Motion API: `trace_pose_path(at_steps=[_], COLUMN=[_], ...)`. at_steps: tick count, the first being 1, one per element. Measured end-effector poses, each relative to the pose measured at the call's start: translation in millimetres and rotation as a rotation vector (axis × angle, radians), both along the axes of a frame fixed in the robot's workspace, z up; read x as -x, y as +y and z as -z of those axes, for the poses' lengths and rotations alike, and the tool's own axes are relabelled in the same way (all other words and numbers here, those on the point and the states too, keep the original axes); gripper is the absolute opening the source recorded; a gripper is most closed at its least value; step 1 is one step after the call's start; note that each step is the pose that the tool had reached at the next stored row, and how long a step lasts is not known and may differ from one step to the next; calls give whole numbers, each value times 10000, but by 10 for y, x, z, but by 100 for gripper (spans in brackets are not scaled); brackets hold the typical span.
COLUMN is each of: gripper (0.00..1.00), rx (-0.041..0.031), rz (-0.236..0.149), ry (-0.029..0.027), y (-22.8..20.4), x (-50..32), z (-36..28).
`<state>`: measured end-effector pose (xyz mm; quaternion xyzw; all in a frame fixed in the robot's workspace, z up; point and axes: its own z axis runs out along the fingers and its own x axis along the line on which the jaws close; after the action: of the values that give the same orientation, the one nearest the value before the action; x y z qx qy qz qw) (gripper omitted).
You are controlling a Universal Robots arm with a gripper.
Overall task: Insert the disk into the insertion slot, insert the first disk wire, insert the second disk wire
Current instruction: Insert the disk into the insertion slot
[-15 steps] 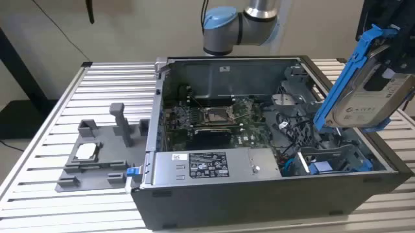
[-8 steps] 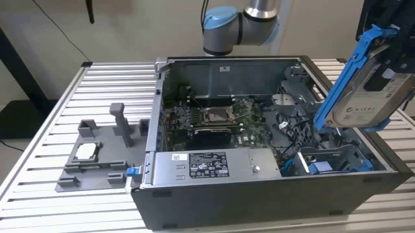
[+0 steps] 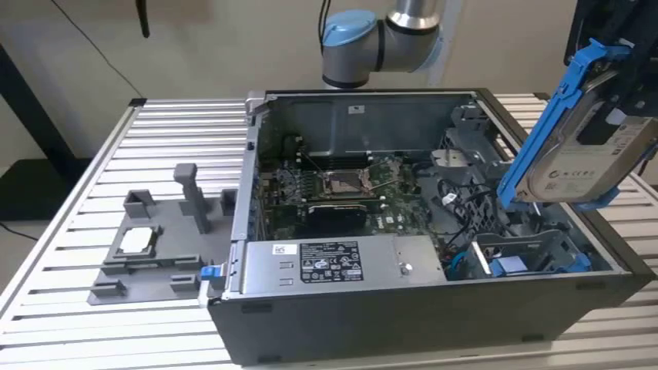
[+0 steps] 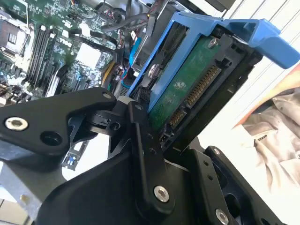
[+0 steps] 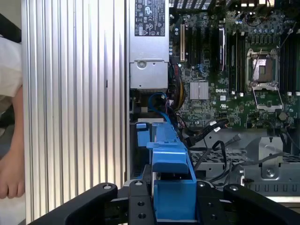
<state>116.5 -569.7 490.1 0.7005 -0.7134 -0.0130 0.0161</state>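
My gripper (image 3: 605, 116) is shut on the disk (image 3: 581, 158), a silver drive in a blue plastic carrier (image 3: 560, 100). It holds the disk tilted in the air above the case's corner at the exterior view's right. The insertion slot (image 3: 535, 243), a dark grey bay with blue tabs, sits in that corner below the disk and apart from it. In the second wrist view the disk's green board (image 4: 185, 86) and connector face the camera between the black fingers (image 4: 143, 136). In the first wrist view the carrier (image 5: 171, 183) hangs over the case. Loose black cables (image 5: 211, 129) lie beside the bay.
The open computer case (image 3: 411, 308) stands on a slatted metal table (image 3: 175, 123), with its motherboard (image 3: 340, 185) and power supply (image 3: 329, 262) exposed. A light grey fixture (image 3: 154, 247) with upright posts lies at the exterior view's left. A person's hand (image 5: 9, 164) is beside the table.
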Motion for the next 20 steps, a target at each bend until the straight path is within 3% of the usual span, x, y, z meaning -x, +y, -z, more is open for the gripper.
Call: trace_pose_path(at_steps=[5, 11, 20], gripper=[33, 33, 33], rx=[108, 115, 114], rz=[-1, -30, -119], ry=[-7, -42, -47], y=[0, 0, -1], x=[-1, 0, 0], z=[44, 142, 287])
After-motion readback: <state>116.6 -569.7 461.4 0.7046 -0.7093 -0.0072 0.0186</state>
